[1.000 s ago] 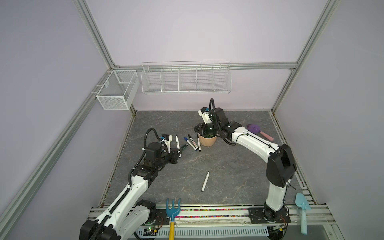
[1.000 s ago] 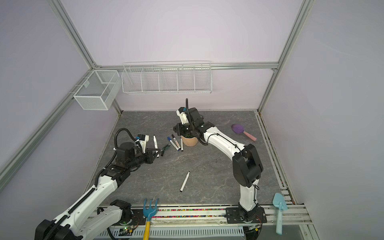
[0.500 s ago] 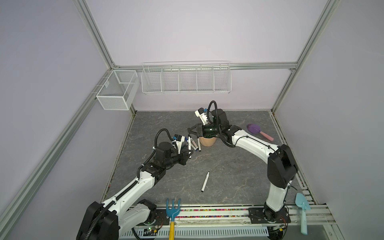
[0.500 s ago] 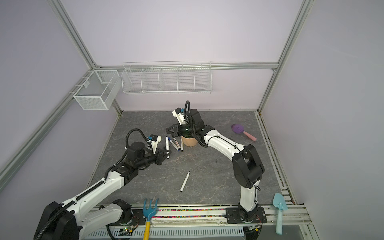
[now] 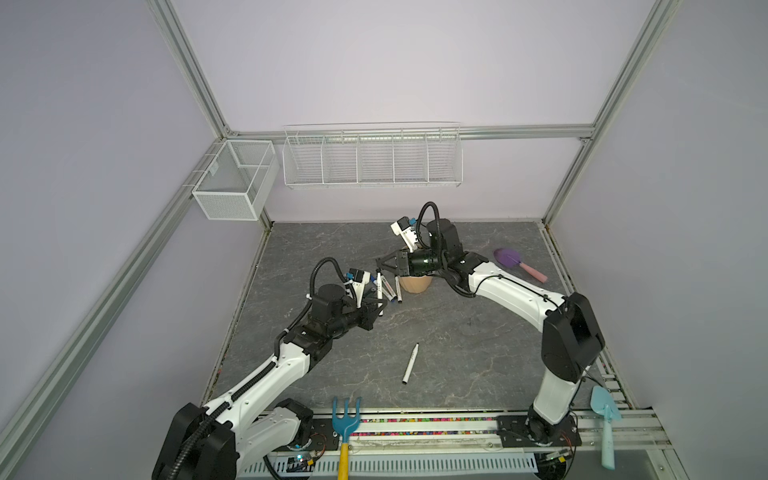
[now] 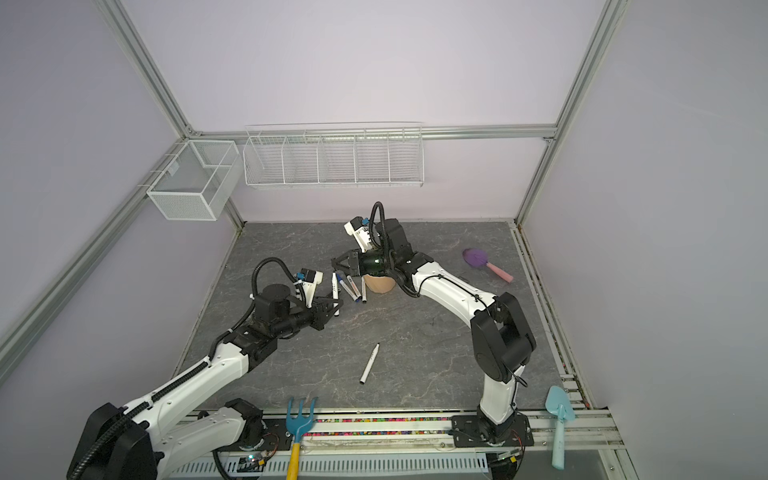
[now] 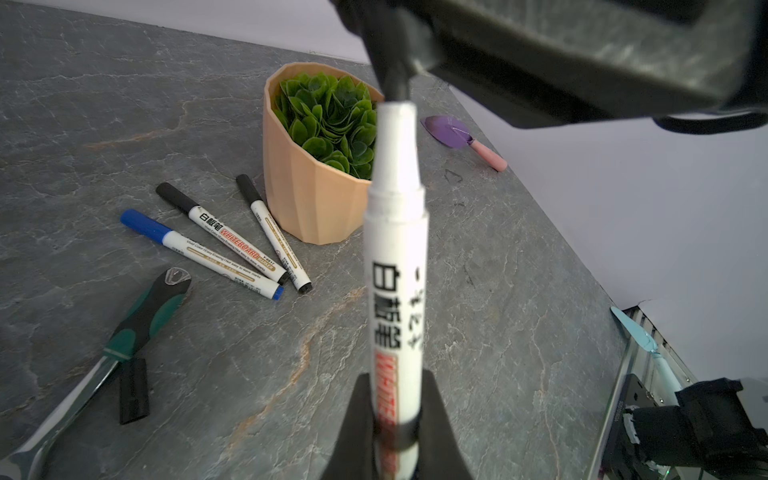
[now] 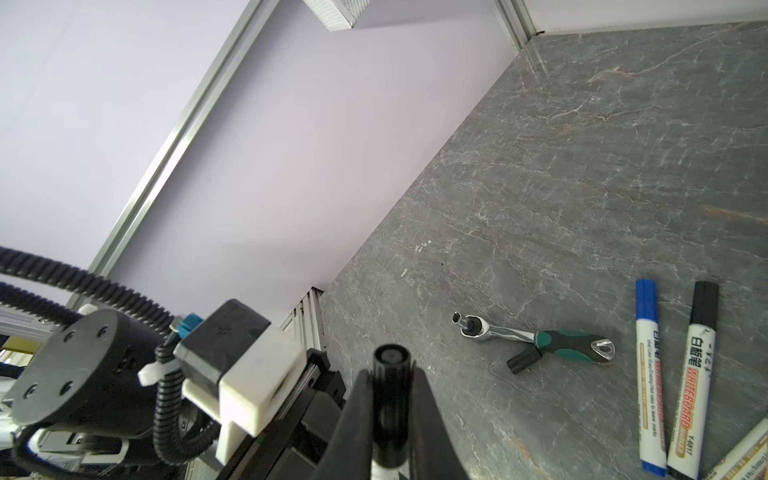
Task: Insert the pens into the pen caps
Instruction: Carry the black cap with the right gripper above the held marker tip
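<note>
The grey marbled table (image 5: 478,332) carries everything. At about 11 o'clock from its middle, the left gripper (image 5: 378,309) and the right gripper (image 5: 379,264) face each other, tips near but apart in both top views.

The left gripper's fingers (image 7: 357,415) are clamped on the rear barrel of the held pen (image 7: 395,257). It is white, with bold black characters, a red band of print and a stepped, tapered nose aimed at the right gripper. The right gripper's fingers (image 8: 353,415) pinch the held cap (image 8: 390,374), a short black cylinder seen closed end on. The pen's nose reaches a dark piece there; whether it has entered, I cannot tell.

A peach pot (image 7: 307,199) of green leaves stands at 12 o'clock from the middle. A green-handled wrench (image 8: 540,336) lies to the left of three capped pens (image 7: 224,235), which fan out at the pot's 9 o'clock, one blue-capped and two black-capped. A loose pen (image 5: 410,363), white with one dark end, lies alone at 6 o'clock. A spare cap (image 8: 524,359), black, sits just beside the wrench.
</note>
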